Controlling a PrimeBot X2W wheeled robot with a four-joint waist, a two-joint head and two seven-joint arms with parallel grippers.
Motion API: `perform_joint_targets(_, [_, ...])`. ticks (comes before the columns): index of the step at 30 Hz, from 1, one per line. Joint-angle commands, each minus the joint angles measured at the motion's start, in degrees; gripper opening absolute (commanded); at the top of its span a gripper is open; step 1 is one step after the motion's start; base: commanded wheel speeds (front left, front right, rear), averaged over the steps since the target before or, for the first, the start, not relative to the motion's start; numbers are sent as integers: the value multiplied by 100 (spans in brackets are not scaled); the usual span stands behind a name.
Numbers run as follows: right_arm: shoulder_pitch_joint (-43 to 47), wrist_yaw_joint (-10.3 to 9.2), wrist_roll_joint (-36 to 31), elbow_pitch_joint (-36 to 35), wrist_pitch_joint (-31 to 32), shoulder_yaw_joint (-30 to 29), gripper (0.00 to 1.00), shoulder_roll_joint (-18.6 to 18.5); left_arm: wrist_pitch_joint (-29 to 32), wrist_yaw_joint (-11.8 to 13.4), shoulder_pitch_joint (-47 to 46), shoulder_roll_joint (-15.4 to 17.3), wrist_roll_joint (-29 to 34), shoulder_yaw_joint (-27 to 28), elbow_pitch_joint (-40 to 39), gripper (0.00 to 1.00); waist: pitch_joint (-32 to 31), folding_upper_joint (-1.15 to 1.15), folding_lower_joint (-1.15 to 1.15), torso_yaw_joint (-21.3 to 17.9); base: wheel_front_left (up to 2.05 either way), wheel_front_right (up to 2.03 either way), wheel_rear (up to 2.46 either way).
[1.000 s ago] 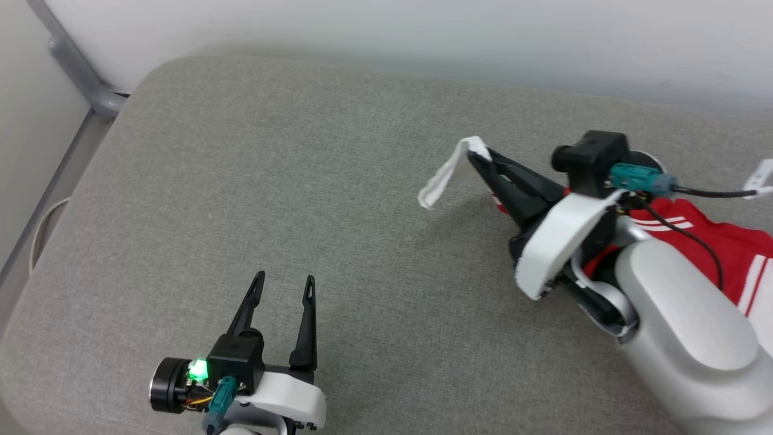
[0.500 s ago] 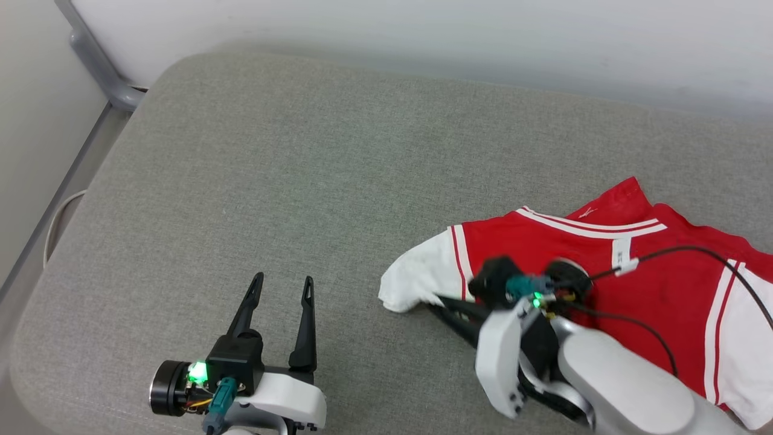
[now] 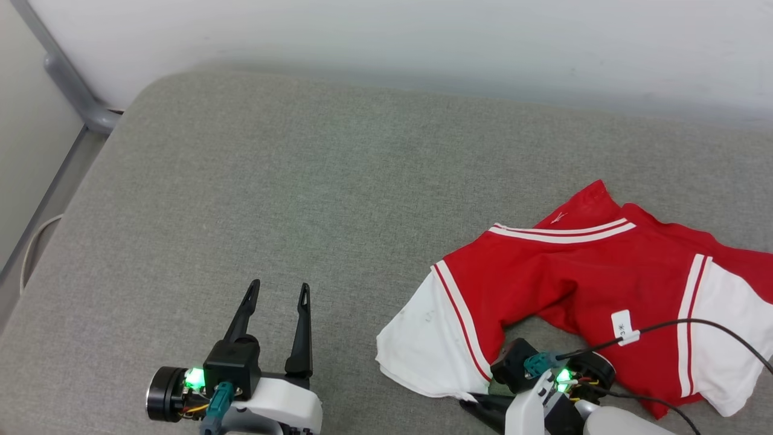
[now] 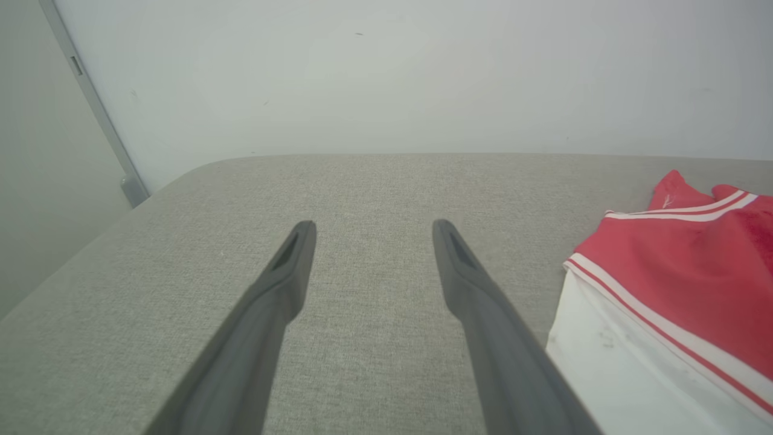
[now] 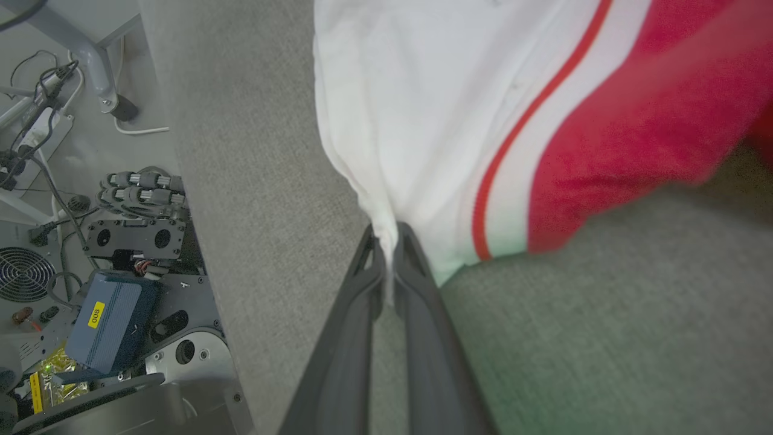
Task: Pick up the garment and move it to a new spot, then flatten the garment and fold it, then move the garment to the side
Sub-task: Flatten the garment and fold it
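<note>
The garment (image 3: 561, 272), a red jersey with white sleeves and striped trim, lies crumpled on the right half of the grey padded surface. My right gripper (image 3: 465, 402) sits low at the near edge, shut on the hem of the white left sleeve. The right wrist view shows the fingers pinching that white cloth (image 5: 386, 241), with the rest of the garment (image 5: 483, 103) stretching away. My left gripper (image 3: 275, 290) hovers open over bare surface, left of the garment, with nothing between its fingers (image 4: 368, 226). The sleeve and red body (image 4: 682, 272) show at the right of the left wrist view.
The grey padded surface (image 3: 241, 181) ends at a white wall behind. A metal frame post (image 3: 66, 78) stands at the far left corner. My right arm's black cable with a white tag (image 3: 625, 326) crosses the garment. Past the surface's edge lies robot hardware (image 5: 115, 338).
My right gripper has come down from a raised hold and drawn the sleeve toward the near edge, so the garment now lies spread out. The head camera shifted. The left gripper stayed still.
</note>
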Motion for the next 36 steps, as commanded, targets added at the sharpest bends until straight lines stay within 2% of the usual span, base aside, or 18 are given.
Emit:
perform_joint_targets(1, [108,-6,25,39,-138,-82,67,87,-15,-9,44,-5,18,33,-1,100,-50,0,0,-42,0,0,0])
perform_joint_targets(2, [96,-6,11,42,-299,-222,100,129,-15,-20,79,-5,30,43,2,100,-80,0,0,-62,0,0,0])
perform_joint_targets(8, [352,-6,-283,-219,-1130,-951,100,243,-15,-96,192,27,101,160,10,100,-290,0,0,-192,0,0,0])
perform_joint_targets(12, [733,-6,-497,-597,-1508,-1683,100,256,-15,-144,221,96,131,261,-49,100,-420,0,0,-322,0,0,0])
perform_joint_targets(17, [1315,-6,-1099,-942,-2031,-3103,100,483,-15,-237,107,189,154,380,-185,100,-511,0,0,-478,0,0,0])
perform_joint_targets(20, [1663,-6,-1751,-1052,-2282,-3986,100,688,-15,-366,-15,287,148,420,-292,100,-537,0,0,-541,0,0,0])
perform_joint_targets(25, [2240,-5,-2644,-1281,-2539,-5190,100,1272,-15,-646,-290,497,134,446,-363,100,-537,0,0,-608,0,0,0])
perform_joint_targets(29, [2598,-6,-3207,-1422,-2637,-5719,100,1681,-15,-928,-623,740,70,337,-190,100,-517,0,0,-646,0,0,0])
perform_joint_targets(32, [2736,-7,-3474,-1471,-2681,-5964,100,1833,33,-1071,-938,943,-70,159,28,100,-503,0,0,-668,0,0,0])
perform_joint_targets(36, [2835,-6,-3637,-1468,-2704,-6102,100,1992,579,-1152,-1431,1251,-493,-196,179,100,-466,0,0,-701,0,0,0])
